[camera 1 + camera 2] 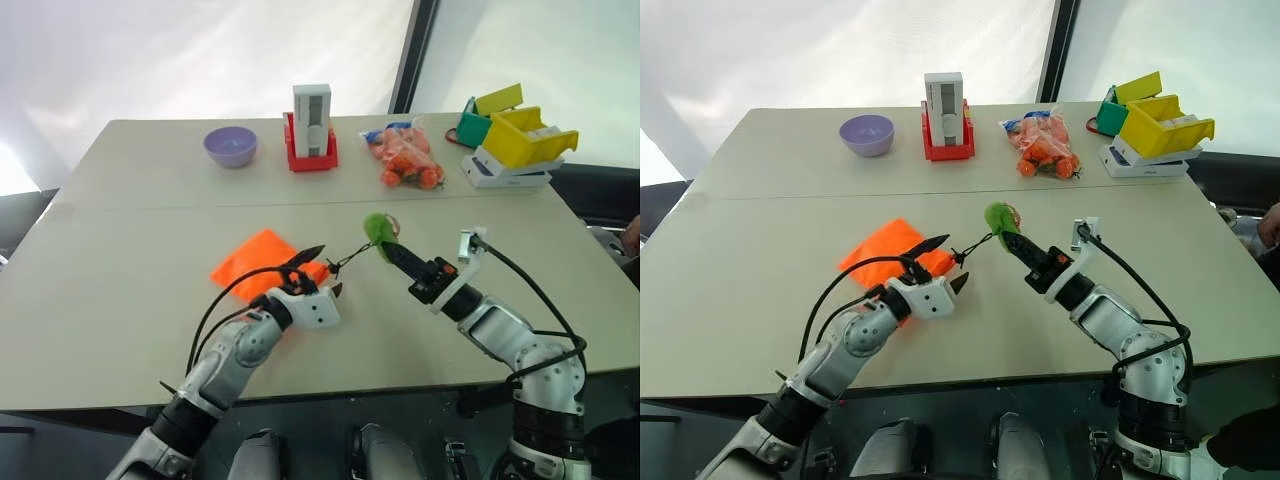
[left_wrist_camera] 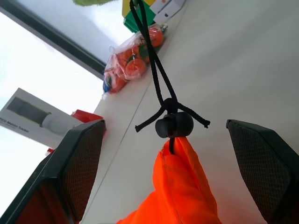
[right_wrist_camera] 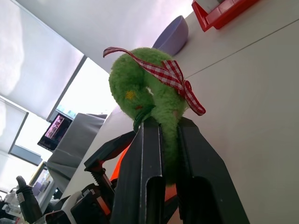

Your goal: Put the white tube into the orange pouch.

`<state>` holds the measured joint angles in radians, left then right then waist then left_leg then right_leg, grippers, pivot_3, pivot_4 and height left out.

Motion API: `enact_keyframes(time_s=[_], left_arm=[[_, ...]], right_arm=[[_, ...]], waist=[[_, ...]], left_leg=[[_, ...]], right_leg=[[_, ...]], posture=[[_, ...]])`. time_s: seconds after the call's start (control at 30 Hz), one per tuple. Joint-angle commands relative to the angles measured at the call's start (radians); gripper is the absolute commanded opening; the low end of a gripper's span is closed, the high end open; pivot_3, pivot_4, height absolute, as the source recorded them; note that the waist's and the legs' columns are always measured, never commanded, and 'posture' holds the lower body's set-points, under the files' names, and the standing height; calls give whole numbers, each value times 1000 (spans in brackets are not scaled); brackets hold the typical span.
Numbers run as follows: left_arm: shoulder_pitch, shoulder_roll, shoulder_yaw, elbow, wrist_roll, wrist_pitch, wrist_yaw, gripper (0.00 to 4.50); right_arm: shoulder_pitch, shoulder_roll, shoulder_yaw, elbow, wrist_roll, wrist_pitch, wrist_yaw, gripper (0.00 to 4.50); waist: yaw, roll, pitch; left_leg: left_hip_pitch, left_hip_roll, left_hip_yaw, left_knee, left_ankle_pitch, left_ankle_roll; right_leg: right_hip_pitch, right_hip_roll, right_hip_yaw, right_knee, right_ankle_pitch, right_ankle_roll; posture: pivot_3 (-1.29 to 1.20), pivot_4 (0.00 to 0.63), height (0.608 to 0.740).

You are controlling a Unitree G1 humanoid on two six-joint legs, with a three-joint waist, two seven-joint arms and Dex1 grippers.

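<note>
The orange pouch [image 1: 262, 258] lies flat on the table, left of centre. Its black cord [image 2: 154, 65] runs taut from a black cord lock [image 2: 174, 125] at the pouch's neck up to a fuzzy green tuft [image 1: 378, 228] tied with a red checked ribbon. My right gripper [image 1: 392, 250] is shut on that tuft [image 3: 140, 93] and holds it above the table. My left gripper [image 1: 328, 270] is open at the pouch's neck, one finger on either side of the cord lock and not touching it. The white tube is out of view.
Along the table's far side stand a purple bowl [image 1: 230, 146], a tall white box on a red base [image 1: 311, 125], a clear bag of orange pieces [image 1: 405, 158], and yellow and green bins [image 1: 520, 135] on a white box. A seam crosses the tabletop [image 1: 120, 300].
</note>
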<state>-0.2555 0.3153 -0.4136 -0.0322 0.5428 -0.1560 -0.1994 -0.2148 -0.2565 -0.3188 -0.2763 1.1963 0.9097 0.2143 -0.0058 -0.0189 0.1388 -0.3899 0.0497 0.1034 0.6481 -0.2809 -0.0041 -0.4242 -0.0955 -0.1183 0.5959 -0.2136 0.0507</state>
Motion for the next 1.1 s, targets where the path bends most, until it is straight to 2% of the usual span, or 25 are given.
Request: enact_keyframes(time_s=[0.03,0.57,0.67,0.87,0.9,1.1], left_arm=[[-21,-19,1,12,17,-29,36,4431],[-40,-56,5,78,9,-75,67,4431],[-40,-60,5,83,4,-75,63,3534],[-37,-63,10,86,-2,-72,62,517],[-37,-64,12,85,-2,-68,64,236],[-34,-67,16,83,-2,-57,64,236]], right_arm=[[-14,-8,3,-47,30,-13,-1,0],[-17,-5,20,-46,30,-20,-4,0],[-20,-5,21,-44,30,-22,-2,0],[-19,-4,23,-43,28,-25,0,0],[-20,-4,23,-43,29,-26,0,0],[-19,-4,24,-45,32,-28,-1,0]], waist=[[0,0,0],[1,0,0],[0,0,0],[0,0,0],[0,0,0],[0,0,0]], left_leg=[[0,0,0,0,0,0],[0,0,0,0,0,0],[0,0,0,0,0,0],[0,0,0,0,0,0],[0,0,0,0,0,0],[0,0,0,0,0,0]], right_leg=[[0,0,0,0,0,0],[0,0,-1,0,0,0],[0,0,-1,0,0,0],[0,0,-1,0,0,0],[0,0,-1,0,0,0],[0,0,-1,0,0,0]], posture=[[0,150,740],[0,150,740],[0,150,740],[0,150,740],[0,150,740],[0,150,740]])
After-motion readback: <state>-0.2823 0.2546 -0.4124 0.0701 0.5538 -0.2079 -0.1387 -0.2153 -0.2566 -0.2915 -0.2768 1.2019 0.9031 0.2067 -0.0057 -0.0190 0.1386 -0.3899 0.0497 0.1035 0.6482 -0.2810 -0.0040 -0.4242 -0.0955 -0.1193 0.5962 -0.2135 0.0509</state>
